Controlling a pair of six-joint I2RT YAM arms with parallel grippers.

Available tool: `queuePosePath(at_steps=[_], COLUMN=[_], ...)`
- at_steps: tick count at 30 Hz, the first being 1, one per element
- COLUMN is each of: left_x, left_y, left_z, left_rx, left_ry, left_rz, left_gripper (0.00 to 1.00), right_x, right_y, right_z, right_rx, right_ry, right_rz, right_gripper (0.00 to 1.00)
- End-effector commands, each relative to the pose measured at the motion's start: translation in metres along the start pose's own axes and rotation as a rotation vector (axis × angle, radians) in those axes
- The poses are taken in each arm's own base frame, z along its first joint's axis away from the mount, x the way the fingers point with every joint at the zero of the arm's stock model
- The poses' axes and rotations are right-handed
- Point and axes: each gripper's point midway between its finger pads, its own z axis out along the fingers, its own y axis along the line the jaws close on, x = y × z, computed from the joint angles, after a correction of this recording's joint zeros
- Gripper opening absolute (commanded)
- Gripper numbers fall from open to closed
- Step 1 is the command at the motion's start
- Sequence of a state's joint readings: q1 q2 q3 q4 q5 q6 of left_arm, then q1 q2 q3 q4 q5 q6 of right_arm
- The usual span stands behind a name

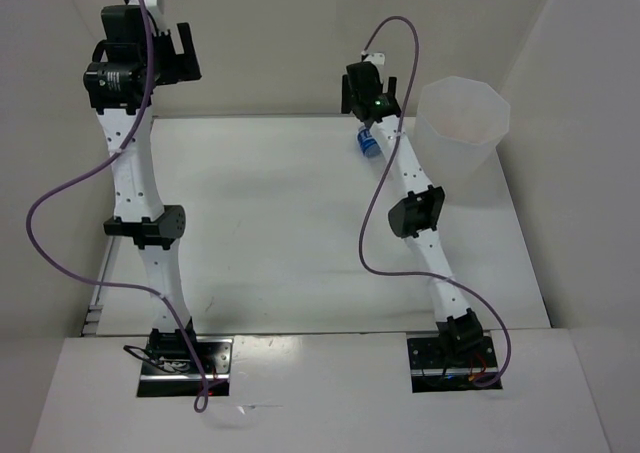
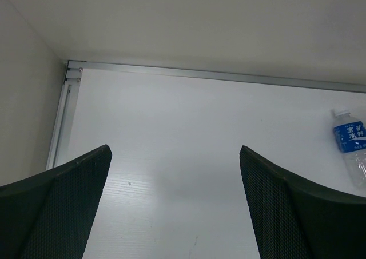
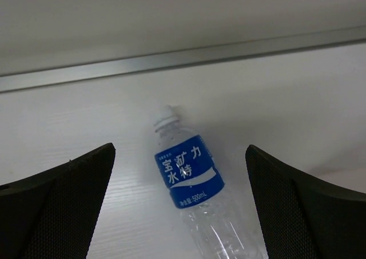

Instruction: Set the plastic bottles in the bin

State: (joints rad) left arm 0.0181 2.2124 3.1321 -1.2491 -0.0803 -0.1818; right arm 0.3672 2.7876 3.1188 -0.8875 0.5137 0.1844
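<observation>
Top external view shows the right arm [image 1: 415,188] stretched out to the far side of the counter [image 1: 270,233], with the blue-labelled bottle [image 1: 368,141] lying just under its wrist, near the back edge. The bin [image 1: 462,123] stands upright just to the right of that bottle, apart from it, in the far right corner. The left arm [image 1: 130,173] is raised high over the far left corner, well apart from both.

In the right wrist view the right pincer [image 3: 180,153] is spread wide. The bottle shows between its two dark fingers [image 3: 57,207], touched by neither. It lies on its side, with a clear body, a blue label and a white cap [image 3: 166,122] that points toward the metal rail [image 3: 171,62] along the counter's far edge.

In the left wrist view the left pincer [image 2: 174,156] is likewise wide and holds nothing. Only counter shows between its fingers, and the same bottle lies at the right edge of that view, well off to the side.
</observation>
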Motion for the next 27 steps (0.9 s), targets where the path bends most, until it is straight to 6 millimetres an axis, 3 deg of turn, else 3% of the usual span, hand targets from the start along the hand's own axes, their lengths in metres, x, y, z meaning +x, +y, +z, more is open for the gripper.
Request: queuePosePath(at_steps=[1,2,4,5,7,9,10,12,13,14,18,20,21,23,24,26,27], left_x=[-0.003,-0.006,-0.007,-0.001,-0.006,0.004,-0.003,-0.006,-0.014,-0.003,-0.011,-0.010,0.003,0.005,0.003,0.015,0.015], left_y=[0.000,-0.002,-0.002,-0.001,0.001,0.000,0.000,-0.002,0.001,0.005,0.023,0.020,0.021,0.008,0.010,-0.008,-0.004], left_z=[0.009,0.006,0.004,0.010,0.005,0.013,0.001,-0.004,-0.020,-0.016,-0.038,-0.035,-0.029,-0.022,-0.023,-0.008,-0.010], left_rx=[0.041,0.051,0.051,0.049,0.038,0.047,0.049,0.060,0.045,0.027,-0.061,-0.033,-0.012,0.059,0.072,0.229,0.264], left_ry=[-0.011,-0.016,-0.017,0.005,-0.008,0.023,0.001,-0.018,-0.047,-0.015,-0.056,-0.063,-0.028,-0.042,-0.057,-0.053,-0.066], left_rz=[0.021,0.021,0.032,0.032,0.032,0.041,0.053,0.053,0.062,0.062,0.036,0.013,0.010,-0.023,-0.053,-0.103,-0.123], left_gripper=[1.00,1.00,1.00,1.00,1.00,1.00,1.00,1.00,1.00,1.00,1.00,1.00,1.00,1.00,1.00,1.00,1.00], right_x=[0.030,0.031,0.058,0.060,0.074,0.091,0.093,0.103,0.103,0.102,0.103,0.100,0.100,0.102,0.102,0.095,0.096], right_y=[-0.013,-0.011,-0.004,-0.007,0.008,0.009,0.005,-0.005,-0.005,-0.013,-0.041,-0.049,-0.049,-0.054,-0.054,-0.049,-0.047], right_z=[0.003,0.003,0.009,0.011,0.011,0.019,0.018,0.026,0.026,0.029,0.039,0.043,0.043,0.044,0.044,0.039,0.039], right_rx=[0.050,0.031,-0.007,-0.018,-0.102,-0.134,-0.113,-0.079,-0.078,-0.066,0.021,0.038,0.038,0.038,0.038,0.002,-0.009], right_ry=[0.092,0.097,0.168,0.182,0.226,0.269,0.275,0.296,0.296,0.298,0.304,0.294,0.294,0.307,0.307,0.301,0.303], right_rz=[-0.073,-0.091,-0.130,-0.128,-0.130,-0.145,-0.152,-0.160,-0.160,-0.143,-0.131,-0.132,-0.132,-0.130,-0.130,-0.118,-0.117], right_gripper=[1.00,1.00,1.00,1.00,1.00,1.00,1.00,1.00,1.00,1.00,1.00,1.00,1.00,1.00,1.00,1.00,1.00])
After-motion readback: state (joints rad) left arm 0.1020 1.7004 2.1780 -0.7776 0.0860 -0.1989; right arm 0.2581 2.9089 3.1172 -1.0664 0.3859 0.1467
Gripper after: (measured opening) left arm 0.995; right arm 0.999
